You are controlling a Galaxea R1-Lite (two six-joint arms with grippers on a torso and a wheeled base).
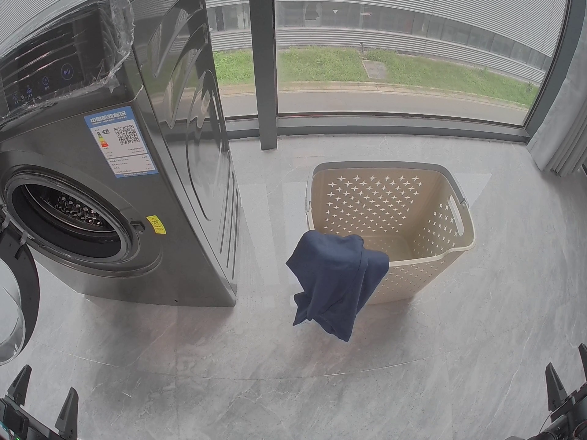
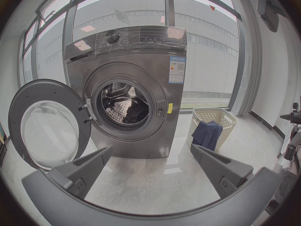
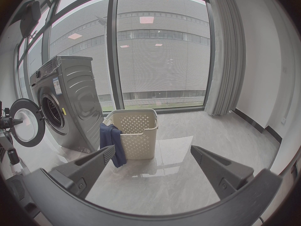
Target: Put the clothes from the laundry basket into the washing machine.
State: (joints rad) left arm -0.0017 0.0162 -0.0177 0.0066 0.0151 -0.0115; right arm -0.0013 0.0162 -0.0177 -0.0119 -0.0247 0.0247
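A navy blue cloth garment (image 1: 335,276) hangs over the near-left rim of a cream plastic laundry basket with star holes (image 1: 391,167). To its left is a grey front-loading washing machine (image 1: 177,215), its door open. The left gripper (image 1: 46,392) and right gripper (image 1: 567,368) wait near, jaws wide and empty. Probably best to pinch the fold at the rim and lift it clear. A blue-bordered label (image 1: 120,140) and a yellow sticker (image 1: 156,224) mark the machine's front.
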